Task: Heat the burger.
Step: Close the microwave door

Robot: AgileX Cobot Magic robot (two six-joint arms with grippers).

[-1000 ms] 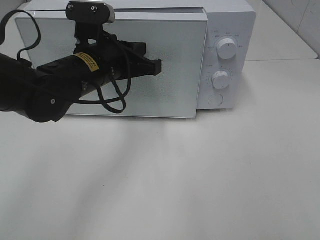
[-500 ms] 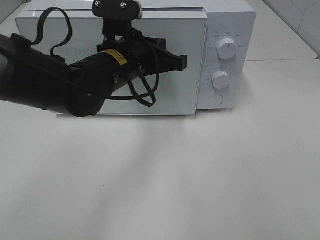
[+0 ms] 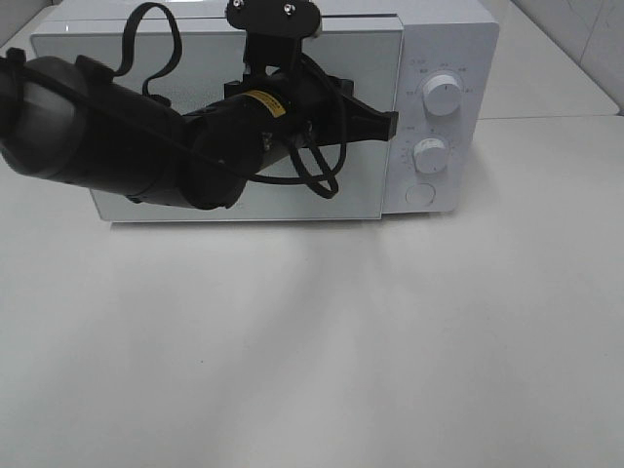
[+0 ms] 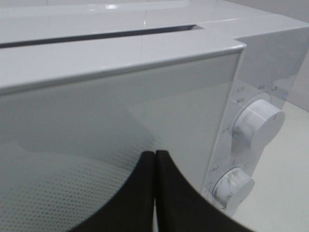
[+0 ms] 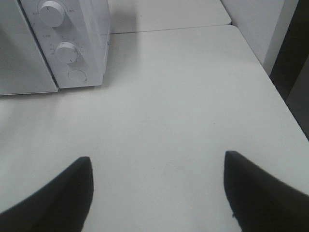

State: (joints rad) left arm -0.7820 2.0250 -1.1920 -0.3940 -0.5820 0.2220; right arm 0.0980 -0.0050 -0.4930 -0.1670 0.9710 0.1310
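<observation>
Although the burger shows in no view, the microwave (image 3: 448,39) stands at the back of the table (image 3: 390,341) with its door (image 3: 370,185) slightly ajar. The door's frosted, dotted glass hides whatever lies behind it, so where the burger sits cannot be told.

Across the front of that door lies the black left arm (image 3: 117,136), reaching from the left side toward the control panel. The left gripper (image 3: 390,122) has its two fingers pressed flat together with nothing between them. In the high view its tip lies over the door's right edge, just beside the panel. Whether it touches the door cannot be told. The left wrist view shows the closed fingers against the glass near that same edge.

On the panel, the upper knob (image 3: 444,97) sits above the lower knob (image 3: 430,153), and a round button (image 3: 419,194) sits below both. The gripper tip is level with the gap between the two knobs.

The right gripper (image 5: 155,159) appears only in its own wrist view. Its fingers stand wide apart and hold nothing, over bare table. It is well apart from the microwave, out in front of the panel side.
</observation>
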